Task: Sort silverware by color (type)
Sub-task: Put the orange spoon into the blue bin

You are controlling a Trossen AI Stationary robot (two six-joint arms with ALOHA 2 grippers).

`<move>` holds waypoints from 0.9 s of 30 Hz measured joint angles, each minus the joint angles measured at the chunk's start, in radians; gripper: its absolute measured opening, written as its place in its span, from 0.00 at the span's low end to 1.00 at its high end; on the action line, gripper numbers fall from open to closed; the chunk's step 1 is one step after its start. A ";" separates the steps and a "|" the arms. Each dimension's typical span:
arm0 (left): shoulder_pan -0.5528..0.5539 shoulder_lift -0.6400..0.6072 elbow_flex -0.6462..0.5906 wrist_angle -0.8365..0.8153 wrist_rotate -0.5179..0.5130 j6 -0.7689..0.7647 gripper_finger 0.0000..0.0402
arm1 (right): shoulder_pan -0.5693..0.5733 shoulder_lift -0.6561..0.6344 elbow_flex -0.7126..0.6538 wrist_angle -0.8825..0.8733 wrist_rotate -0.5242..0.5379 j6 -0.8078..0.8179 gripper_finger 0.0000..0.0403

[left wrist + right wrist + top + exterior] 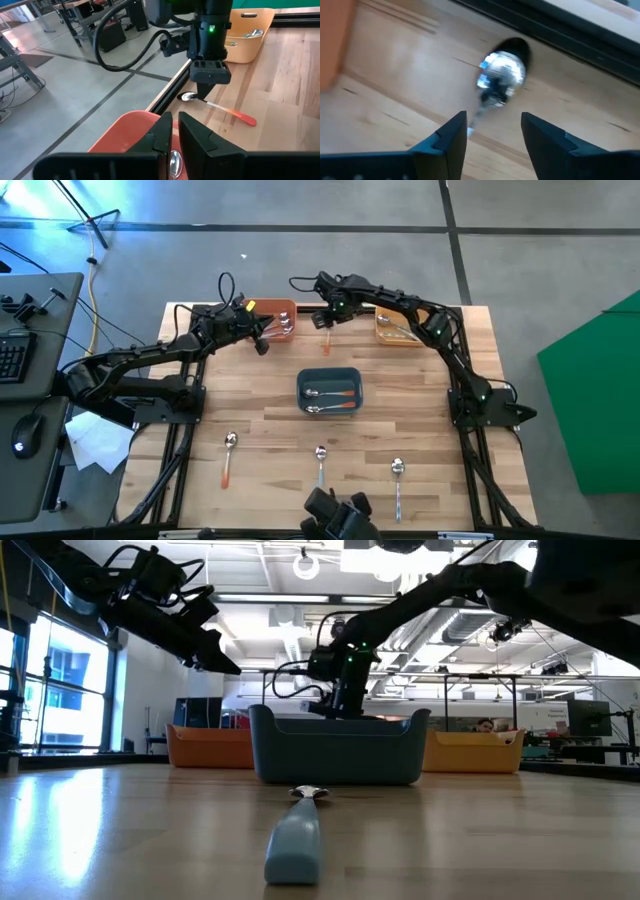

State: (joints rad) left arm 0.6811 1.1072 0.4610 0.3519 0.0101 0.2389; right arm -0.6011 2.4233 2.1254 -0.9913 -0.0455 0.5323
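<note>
Pale wood planks make up the table (250,415), its grain running left to right in the high view. Along the lower edge lie three slim spoons with shiny bowls: one orange-handled (229,457), one light blue (320,461), one plain silver (397,485), well apart with bare wood around them. At mid-frame a dark blue plastic bin (329,391) with rounded corners holds two orange-handled spoons. Farther up, the left gripper (262,344), fingers together, hangs beside the orange bin (262,309). The right gripper (491,131), fingers apart, hovers over an orange spoon (220,106) near the table's far edge, beside the yellow bin (384,335).
</note>
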 joint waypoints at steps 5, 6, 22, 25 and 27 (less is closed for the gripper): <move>0.000 0.000 0.000 0.001 0.000 -0.001 0.05 | 0.000 0.015 -0.011 0.045 -0.040 0.020 0.45; 0.000 0.000 0.000 0.001 0.000 -0.001 0.05 | 0.000 0.030 -0.012 0.043 -0.049 0.021 0.45; 0.000 0.000 0.000 -0.009 0.000 0.000 0.05 | -0.038 0.041 -0.012 -0.022 -0.085 -0.068 0.15; 0.000 0.000 0.000 -0.011 0.000 0.000 0.05 | -0.047 0.041 -0.012 -0.026 -0.081 -0.125 0.08; 0.000 0.000 0.000 -0.011 0.000 0.000 0.05 | -0.049 0.041 -0.012 -0.030 -0.077 -0.172 0.04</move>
State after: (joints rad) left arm 0.6811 1.1072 0.4610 0.3405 0.0105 0.2386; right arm -0.6497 2.4641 2.1136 -1.0211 -0.1226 0.3603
